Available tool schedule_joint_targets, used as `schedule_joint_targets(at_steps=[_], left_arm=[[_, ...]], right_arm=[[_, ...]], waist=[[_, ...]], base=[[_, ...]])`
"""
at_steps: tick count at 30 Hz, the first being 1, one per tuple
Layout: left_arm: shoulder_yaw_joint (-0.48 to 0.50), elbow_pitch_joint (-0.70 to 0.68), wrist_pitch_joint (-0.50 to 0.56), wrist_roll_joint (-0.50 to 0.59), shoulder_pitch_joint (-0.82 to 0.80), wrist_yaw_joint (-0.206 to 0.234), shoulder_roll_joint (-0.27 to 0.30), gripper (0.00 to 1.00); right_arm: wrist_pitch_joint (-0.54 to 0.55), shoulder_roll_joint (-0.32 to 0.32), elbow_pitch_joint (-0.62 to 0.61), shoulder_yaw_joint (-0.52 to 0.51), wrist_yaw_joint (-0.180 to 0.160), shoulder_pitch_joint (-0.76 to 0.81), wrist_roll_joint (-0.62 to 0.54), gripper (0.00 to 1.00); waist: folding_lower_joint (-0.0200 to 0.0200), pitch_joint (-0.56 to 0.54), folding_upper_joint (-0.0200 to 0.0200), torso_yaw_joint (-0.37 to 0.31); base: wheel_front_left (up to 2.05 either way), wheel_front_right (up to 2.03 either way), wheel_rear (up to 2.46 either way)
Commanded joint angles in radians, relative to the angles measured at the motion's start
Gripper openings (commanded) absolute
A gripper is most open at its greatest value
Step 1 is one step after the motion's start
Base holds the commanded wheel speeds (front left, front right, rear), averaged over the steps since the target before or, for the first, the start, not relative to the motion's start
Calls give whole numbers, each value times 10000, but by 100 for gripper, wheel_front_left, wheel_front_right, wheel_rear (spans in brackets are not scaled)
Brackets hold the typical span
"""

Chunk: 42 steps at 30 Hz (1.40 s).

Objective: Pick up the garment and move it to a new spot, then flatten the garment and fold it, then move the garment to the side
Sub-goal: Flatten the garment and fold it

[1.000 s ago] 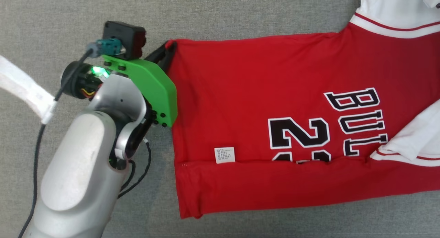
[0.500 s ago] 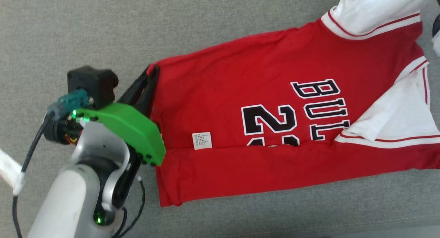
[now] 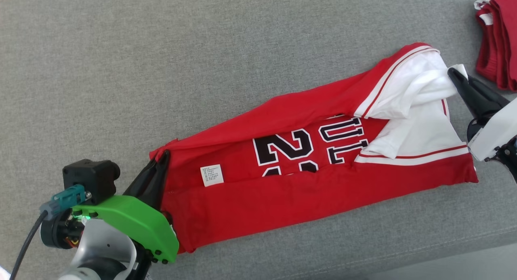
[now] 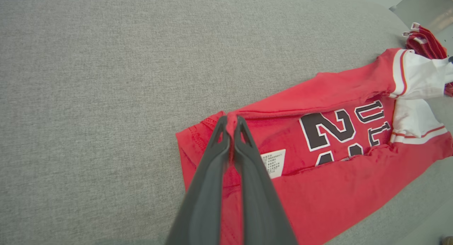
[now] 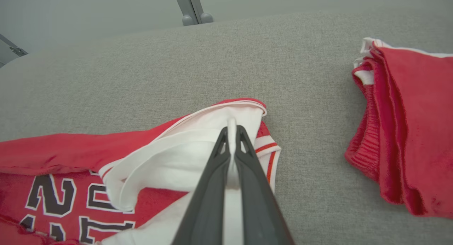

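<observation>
Left arm sits low at the near left, green bracket [image 3: 133,225] tilted, and the left gripper [image 4: 231,122] reaches up and inward to the hem corner of the jersey [image 3: 282,197]. Its fingers are pressed together, with a pucker of red cloth nipped between the tips. A black cable [image 3: 24,247] trails off the wrist.

Over on the right, the right gripper [image 5: 231,131] comes in from the edge, its fingers angled toward the jersey's shoulder end. They are clamped tight too, with a strip of white cloth caught between them.

The jersey stretches between the two grippers, running slantwise across the grey surface [image 3: 181,62] from near left to far right. Its long near edge is folded up over the lower part of the black number, and the far edge rolls in over the top of the lettering. The white sleeves are bunched at the right end. A white label [image 3: 211,175] lies just beside the left fingers.

Beyond the right gripper sits a pile [image 3: 499,41] of folded red garments, close to the fingers and apart from the jersey. A metal leg [image 5: 191,10] stands past the surface's far edge.
</observation>
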Motion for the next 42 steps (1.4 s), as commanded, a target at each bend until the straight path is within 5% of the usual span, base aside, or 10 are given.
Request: schedule_joint_targets(at_steps=[1, 15, 16, 17, 18, 19, 20, 25, 30, 42], left_arm=[[51, -49, -13, -86, 182, 41, 81, 0], [-42, -146, 151, -201, 608, 70, 224, 0], [-69, -87, 152, -189, 650, 44, 250, 1], [-86, -18, 158, -122, 677, 43, 294, 18], [-114, 66, 147, -26, 711, 42, 338, 41], [-152, 126, 135, 2, 765, 49, 338, 58], [-227, 237, 188, 1, 870, 31, 359, 100], [14, 620, -120, 668, 1322, 505, 660, 100], [904, 752, -2674, 1852, 949, 1710, -8, 100], [581, 2986, -7378, 2236, 9, 1519, -1480, 100]], right_arm=[[49, 126, -70, -107, -6, 170, -69, 0], [883, 720, -945, -1045, -6, 1476, -91, 0], [968, 779, -936, -1035, -6, 1536, -126, 0], [1039, 813, -914, -1017, -6, 1572, -162, 0], [1108, 812, -922, -952, -6, 1623, -275, 43], [1218, 787, -880, -890, -6, 1691, -342, 100], [1392, 698, -797, -805, -6, 1790, -454, 100], [2258, 477, -695, -850, -5, 1903, -364, 100], [2689, 464, -908, -1653, -5, 1669, -326, 100], [3996, 1648, 1789, -1614, -5, 385, -1753, 100]], waist=[[1, -115, 0, -112], [1, -397, 0, -16], [1, -381, 0, -28], [1, -367, 0, -37], [1, -351, 0, -48], [1, -345, 0, -56], [1, -342, 0, -65], [1, -356, 0, -123], [1, -285, 0, 21], [1, -167, 0, 685]], base=[[0, 0, 0], [0, 0, 0], [0, 0, 0], [0, 0, 0], [0, 0, 0], [0, 0, 0], [0, 0, 0], [0, 0, 0], [0, 0, 0], [0, 0, 0]])
